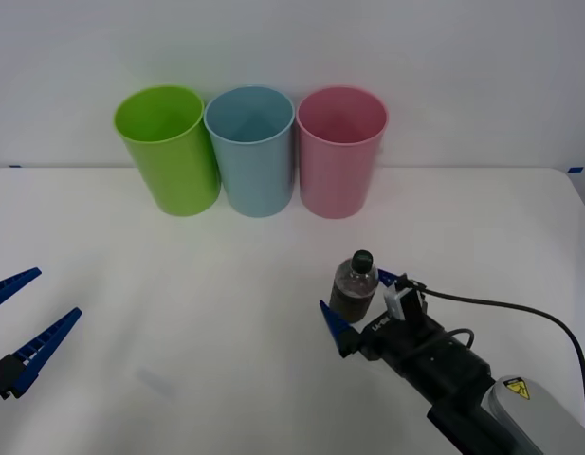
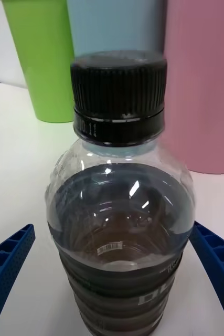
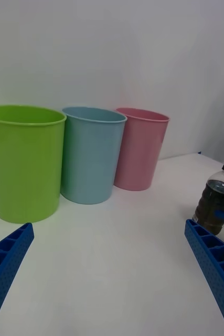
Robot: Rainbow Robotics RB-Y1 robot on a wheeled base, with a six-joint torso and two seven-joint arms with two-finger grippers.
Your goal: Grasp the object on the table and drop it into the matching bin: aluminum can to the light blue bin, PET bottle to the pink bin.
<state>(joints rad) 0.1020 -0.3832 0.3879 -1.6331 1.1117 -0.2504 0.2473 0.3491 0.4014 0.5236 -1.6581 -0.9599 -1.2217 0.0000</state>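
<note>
Front view: the right end effector [image 1: 360, 308] sits low over the white desk [image 1: 207, 313] with its blue fingers spread apart and the PET bottle [image 1: 355, 286] standing upright between them, not yet clamped. The pink bin [image 1: 339, 152] stands well beyond it, the light blue bin [image 1: 251, 150] and a lime green bin [image 1: 169, 149] next along the row. The left end effector [image 1: 27, 318] waits open, well off to the side.

Right wrist view: the bottle [image 2: 119, 210] sits squarely between the fingers [image 2: 9, 268], a gap showing on each side; the pink bin [image 2: 203, 84] rises behind it to the right.

Left wrist view: the bottle [image 3: 216, 199] stands just past one of this end effector's spread fingers [image 3: 214, 268], with the three bins farther off.

The grasp appears to be the step in hand. Next, the fingers must close on the body, then lift higher than the pink rim.
</note>
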